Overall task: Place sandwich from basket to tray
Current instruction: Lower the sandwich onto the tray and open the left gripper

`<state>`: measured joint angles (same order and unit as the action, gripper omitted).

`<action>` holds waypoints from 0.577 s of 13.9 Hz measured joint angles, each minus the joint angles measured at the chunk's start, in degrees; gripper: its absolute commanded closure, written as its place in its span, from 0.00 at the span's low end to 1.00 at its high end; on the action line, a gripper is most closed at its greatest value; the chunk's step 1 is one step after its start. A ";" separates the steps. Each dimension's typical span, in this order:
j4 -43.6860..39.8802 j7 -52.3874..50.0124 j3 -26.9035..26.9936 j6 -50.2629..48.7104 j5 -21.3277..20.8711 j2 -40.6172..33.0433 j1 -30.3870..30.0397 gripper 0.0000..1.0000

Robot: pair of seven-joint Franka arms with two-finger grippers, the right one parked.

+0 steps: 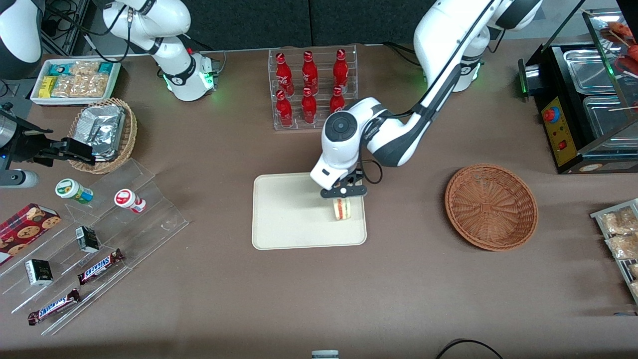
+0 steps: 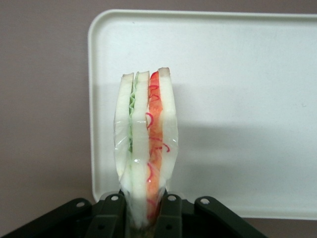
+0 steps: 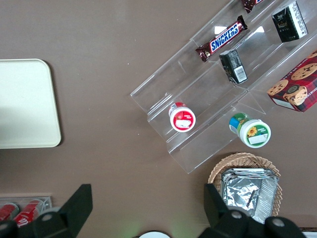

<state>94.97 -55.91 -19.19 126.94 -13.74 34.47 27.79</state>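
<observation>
The brown table point(image 1: 319, 289) carries everything, and near its middle lies the tray point(image 1: 289, 219), flat and bare so a thing can be set down anywhere inside its low rim. Toward the working arm's end of the table sits the basket point(image 1: 491, 207), a shallow woven bowl with nothing left in it, which suggests the carrying part of the job is done and only the setting down and letting go remain. The rack of red bottles point(image 1: 311, 87) stands farther from the front camera than the tray, well apart from it and out of the arm's way. Over the tray's edge nearest the basket hangs the gripper point(image 1: 343, 193), pointed downward, its jaws clamped on the sandwich point(image 1: 342, 208) at one narrow end so that the wedge hangs below with its layered cut edge turned outward. In the wrist view the sandwich point(image 2: 145, 148) is pinched across its bread faces between the two black fingers point(image 2: 171, 210), and the clear wrap puckers where the grip squeezes, a sign the hold is firm enough to carry a soft thing without dropping it. Whether the sandwich's lower end already touches the tray point(image 2: 237, 99) cannot be told.
</observation>
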 measured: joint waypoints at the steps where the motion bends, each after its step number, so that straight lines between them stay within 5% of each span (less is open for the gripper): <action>1: -0.01 -0.26 0.01 1.22 -0.26 0.94 0.36 0.83; 5: -0.14 -1.50 0.03 3.81 -2.96 3.87 1.59 0.81; 6: -0.32 -1.79 0.03 3.93 -3.19 4.32 1.90 0.62; 7: -0.63 -1.95 0.05 3.94 -3.37 4.58 2.09 0.24; 8: -0.86 -1.95 0.06 3.94 -3.43 4.66 2.11 0.01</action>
<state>94.11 -57.87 -19.13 130.88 -17.17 39.13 29.90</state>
